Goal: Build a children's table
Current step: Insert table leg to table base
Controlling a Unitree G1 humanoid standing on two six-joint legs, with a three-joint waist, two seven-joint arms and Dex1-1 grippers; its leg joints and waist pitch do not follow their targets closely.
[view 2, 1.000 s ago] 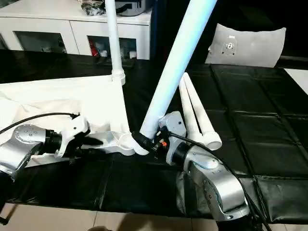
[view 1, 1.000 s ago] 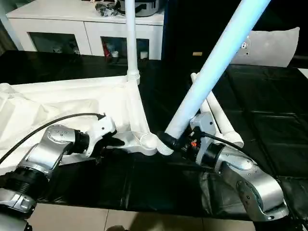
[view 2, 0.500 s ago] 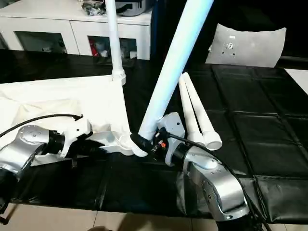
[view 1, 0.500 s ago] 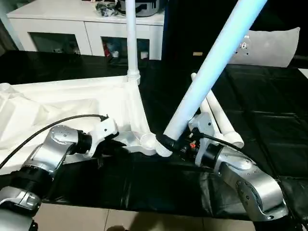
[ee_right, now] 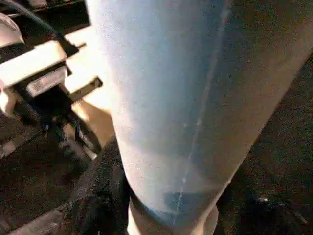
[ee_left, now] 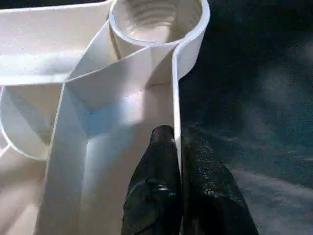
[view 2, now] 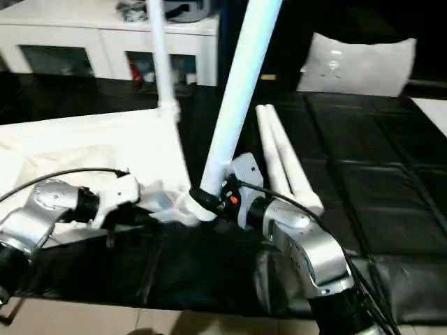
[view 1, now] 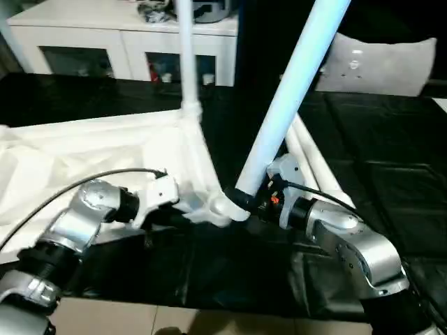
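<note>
The upturned table top (view 1: 105, 150) lies on the black mat (view 1: 391, 174), ribbed side up. At its near rim, the left gripper (ee_left: 177, 147) is pinched on the thin side wall, one black finger each side, just short of the near corner socket (ee_left: 156, 17). The right gripper (view 1: 244, 201) clasps the foot of one tilted leg (view 1: 293, 98) at that socket. Beyond the socket, two loose legs (view 2: 283, 157) lie side by side. A fourth leg (view 1: 187, 56) stands upright in the far corner. The white cabinet (view 1: 105, 42) stands behind.
</note>
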